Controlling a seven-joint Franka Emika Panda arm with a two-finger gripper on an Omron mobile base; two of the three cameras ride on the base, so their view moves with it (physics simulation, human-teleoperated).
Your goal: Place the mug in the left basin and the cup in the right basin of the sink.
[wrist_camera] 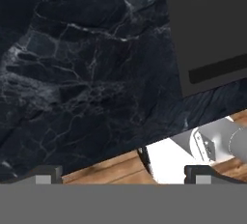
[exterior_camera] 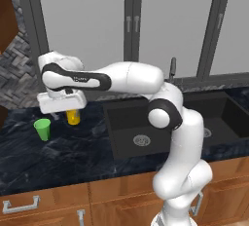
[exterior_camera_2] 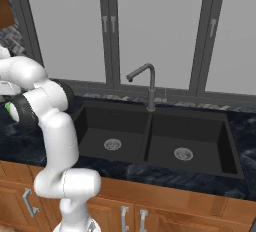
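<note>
The mug (exterior_camera: 73, 117) just beneath the white tool (exterior_camera: 64, 113) is yellow, and the cup (exterior_camera: 43, 129) beside it, a little off from the tool, is bright green. Both stand on a worktop (exterior_camera: 58, 152) of black stone veined with thin white lines. The sink (exterior_camera_2: 150, 136), away from the tool, is matt black, each basin with a round silver drain, and the faucet (exterior_camera_2: 145, 83) is dark grey.
</note>
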